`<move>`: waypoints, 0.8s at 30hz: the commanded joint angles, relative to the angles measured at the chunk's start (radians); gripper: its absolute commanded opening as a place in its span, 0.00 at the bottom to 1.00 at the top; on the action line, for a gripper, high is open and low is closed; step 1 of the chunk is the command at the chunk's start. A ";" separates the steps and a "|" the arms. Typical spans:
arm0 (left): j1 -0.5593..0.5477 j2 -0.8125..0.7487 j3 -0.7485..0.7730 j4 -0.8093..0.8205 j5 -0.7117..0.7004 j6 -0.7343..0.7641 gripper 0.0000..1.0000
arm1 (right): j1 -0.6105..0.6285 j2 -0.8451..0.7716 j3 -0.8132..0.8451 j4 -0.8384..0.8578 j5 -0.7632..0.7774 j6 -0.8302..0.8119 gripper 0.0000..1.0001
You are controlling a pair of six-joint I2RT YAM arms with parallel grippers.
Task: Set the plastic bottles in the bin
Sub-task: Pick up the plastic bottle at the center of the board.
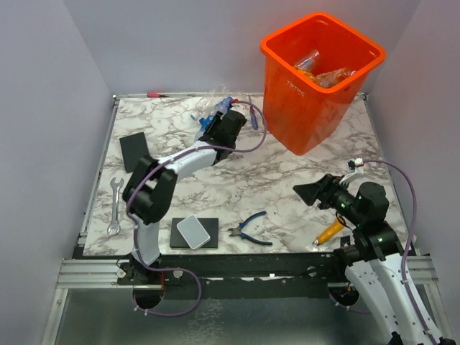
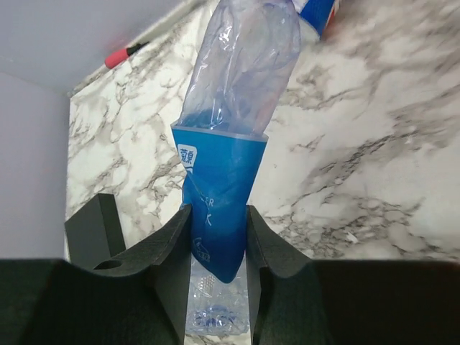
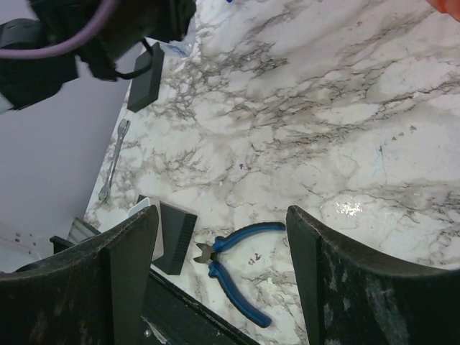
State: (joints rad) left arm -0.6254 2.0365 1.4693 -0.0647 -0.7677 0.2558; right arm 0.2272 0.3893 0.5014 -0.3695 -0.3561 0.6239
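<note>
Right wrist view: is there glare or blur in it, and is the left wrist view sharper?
Right wrist view: a small glare spot on the marble table near the pliers; its own fingers look dark and soft. Left wrist view: sharper, the blue-labelled bottle crisp, with no strong glare.

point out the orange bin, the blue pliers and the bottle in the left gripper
large bright orange plastic bin (image 1: 320, 108): top view, side wall
blue-handled pliers (image 3: 215, 253): right wrist view, handle joint
crushed clear plastic bottle (image 2: 219, 194), blue label: left wrist view, the label
</note>
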 commanded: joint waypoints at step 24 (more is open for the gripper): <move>-0.107 -0.966 -0.963 0.937 1.350 -0.753 0.12 | 0.459 0.354 0.316 0.424 0.285 -0.095 0.78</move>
State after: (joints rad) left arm -0.7189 1.0798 0.5175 0.7013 0.4831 -0.4229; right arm 0.5869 0.6662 0.7353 -0.0036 -0.2306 0.6235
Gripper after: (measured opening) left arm 0.290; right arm 0.782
